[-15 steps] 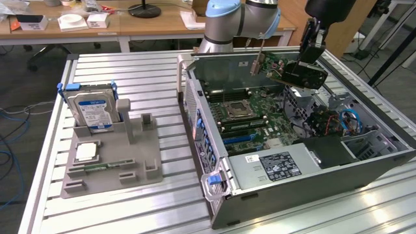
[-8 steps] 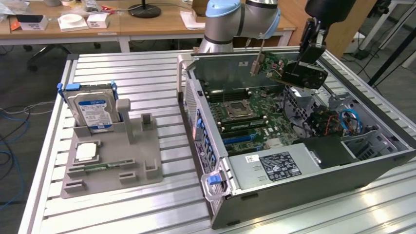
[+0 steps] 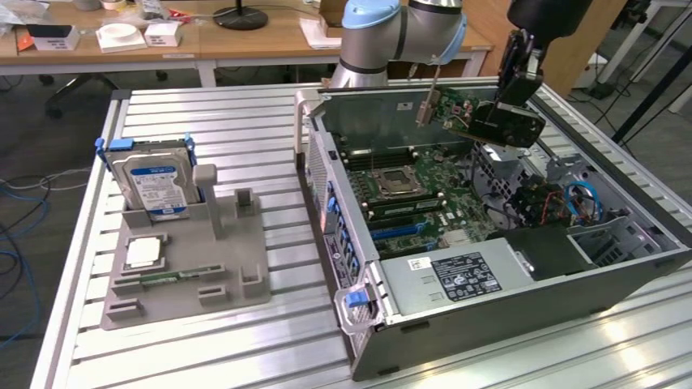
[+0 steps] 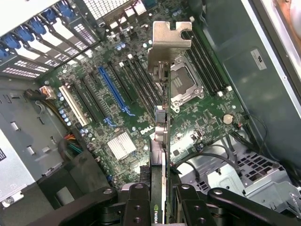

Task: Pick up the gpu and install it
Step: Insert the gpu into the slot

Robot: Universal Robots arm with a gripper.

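Right under the wrist camera, the black fingers point(image 4: 136, 195) of the end effector point(image 4: 160, 193) are closed tight on the gpu point(image 4: 161, 134), one on each face of the card. An NVIDIA logo shows on the card's edge between them. Seen edge-on, the green board runs away from the fingers and ends in its silver bracket point(image 4: 167, 42).

The card hangs in the air over the motherboard point(image 4: 117, 99) and is not seated in any slot. A long blue slot point(image 4: 110, 92) lies off to one side of it and the processor socket point(image 4: 184, 81) to the other. "DELL" is printed in white on the board, just beside the card's edge.

From the exterior view, the gpu point(image 3: 459, 109) sits tilted above the far end of the open computer case point(image 3: 324, 203), below the robot arm point(image 3: 390, 32). The case lies on the slatted table point(image 3: 194, 356). A black label on the power supply point(image 3: 465, 275) is too small to read. To the exterior view's left, a hard drive point(image 3: 151, 182) with a blue label stands upright in a grey holder point(image 3: 232, 267).
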